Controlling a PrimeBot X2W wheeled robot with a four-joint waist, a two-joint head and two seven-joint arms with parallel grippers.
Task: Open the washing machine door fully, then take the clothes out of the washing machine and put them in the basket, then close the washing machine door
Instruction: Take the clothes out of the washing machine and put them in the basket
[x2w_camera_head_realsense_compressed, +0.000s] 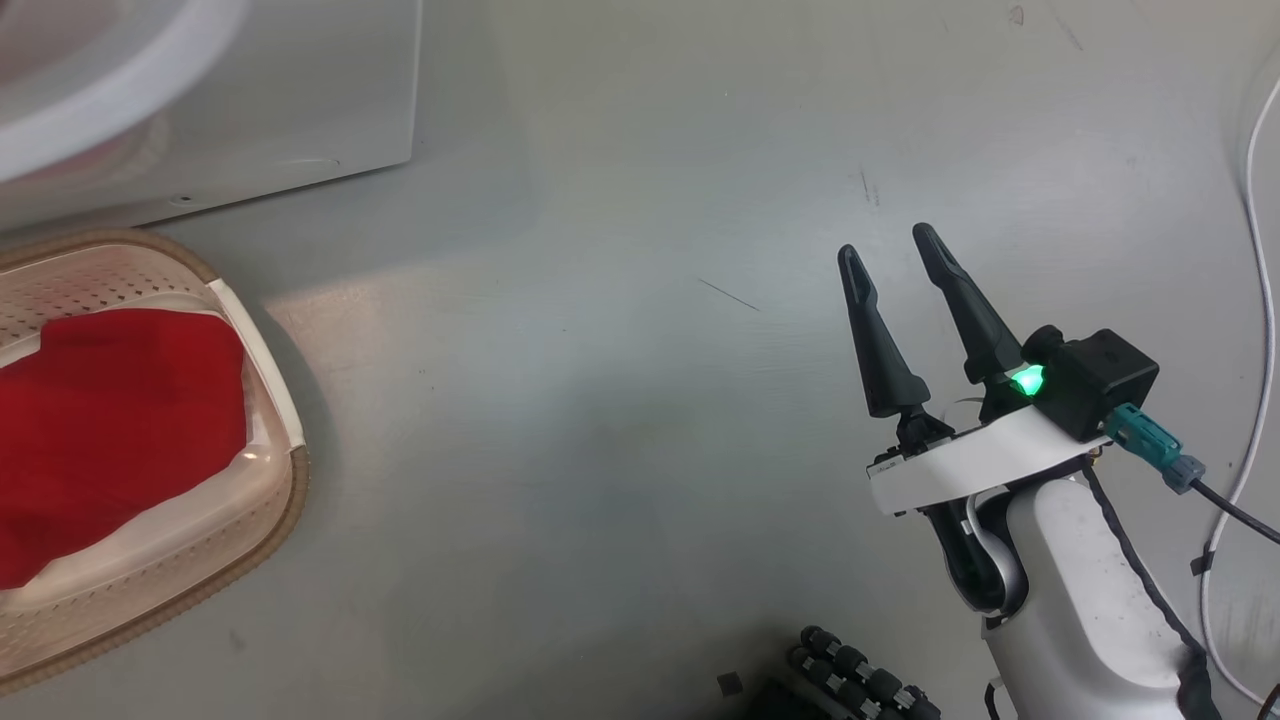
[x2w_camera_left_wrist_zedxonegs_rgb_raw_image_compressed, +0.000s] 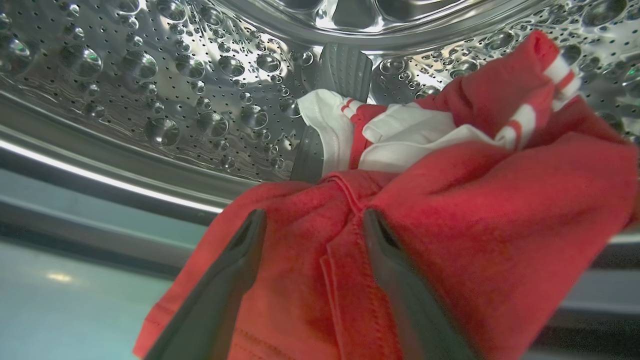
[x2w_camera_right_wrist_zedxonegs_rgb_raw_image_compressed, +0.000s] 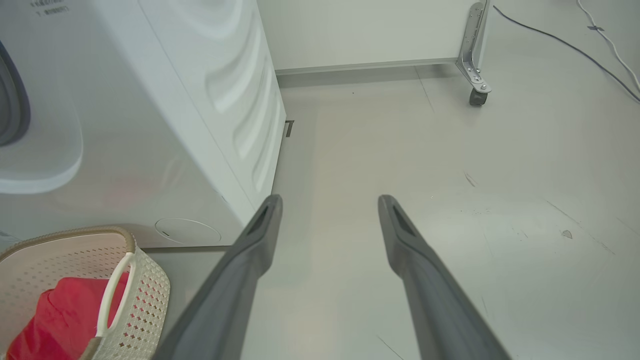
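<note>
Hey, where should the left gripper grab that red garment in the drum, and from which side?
Pinch the raised seam fold of the garment, near the drum's front edge. Come straight in from the opening: the open left gripper straddles that ridge, which likely gives bunched layers to clamp.

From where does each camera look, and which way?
Head view: on the head, facing down at the floor; open right gripper, pale forearm.
Left wrist view: on that wrist, facing into the drum at red clothes; open left gripper.
Right wrist view: on that wrist, facing along the floor beside the washing machine; its open fingers.
Head and right wrist views share the basket.
</note>
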